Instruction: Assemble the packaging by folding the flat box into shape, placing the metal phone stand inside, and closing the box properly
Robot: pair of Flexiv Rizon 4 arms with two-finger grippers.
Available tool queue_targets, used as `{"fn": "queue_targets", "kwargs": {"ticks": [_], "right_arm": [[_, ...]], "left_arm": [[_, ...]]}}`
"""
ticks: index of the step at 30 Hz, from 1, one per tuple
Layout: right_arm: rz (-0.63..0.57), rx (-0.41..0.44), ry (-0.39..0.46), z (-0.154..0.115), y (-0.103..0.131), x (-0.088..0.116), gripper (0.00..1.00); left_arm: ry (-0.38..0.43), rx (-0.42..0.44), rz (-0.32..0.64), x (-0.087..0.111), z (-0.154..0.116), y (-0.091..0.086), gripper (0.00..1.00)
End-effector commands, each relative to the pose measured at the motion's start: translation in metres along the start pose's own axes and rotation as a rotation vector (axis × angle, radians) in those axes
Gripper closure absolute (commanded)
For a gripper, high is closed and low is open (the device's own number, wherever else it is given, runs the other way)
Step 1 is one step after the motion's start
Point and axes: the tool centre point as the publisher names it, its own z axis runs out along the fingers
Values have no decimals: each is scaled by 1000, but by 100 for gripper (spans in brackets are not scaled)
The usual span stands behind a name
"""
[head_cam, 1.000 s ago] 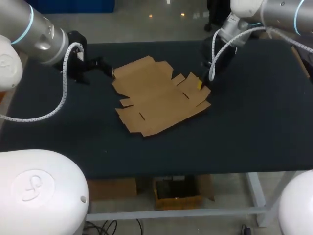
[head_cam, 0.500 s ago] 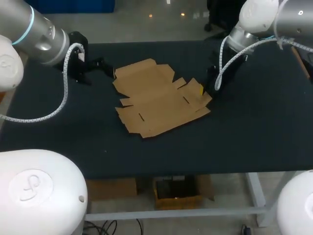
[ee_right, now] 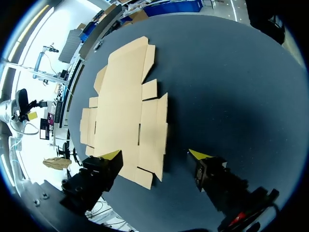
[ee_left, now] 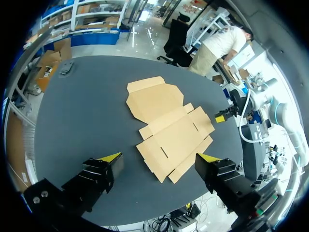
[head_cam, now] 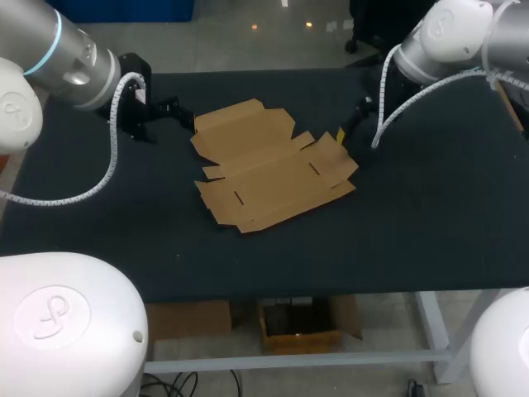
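The left gripper (ee_left: 159, 157) hangs near the far-left corner of the flat box (head_cam: 264, 169) with its fingers spread and empty, probably placed to steady that end. The box lies unfolded mid-table (head_cam: 430, 215), still all flaps and creases. At its right flap the right gripper (ee_right: 155, 154) sits low, fingers apart and holding nothing, seemingly lined up to start the first fold.
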Motion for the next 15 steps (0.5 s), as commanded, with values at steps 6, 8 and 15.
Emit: {"fn": "queue_targets", "kwargs": {"ticks": [6,8,15], "right_arm": [[-35,237,58,24,35,-6,25],[-33,251,57,29,36,-7,30],[-30,296,70,42,41,-9,51]], "left_arm": [[-19,-2,-13,1,0,-1,0],[-21,-2,-15,0,0,-1,0],[-25,-1,-25,-3,-1,0,0]]}}
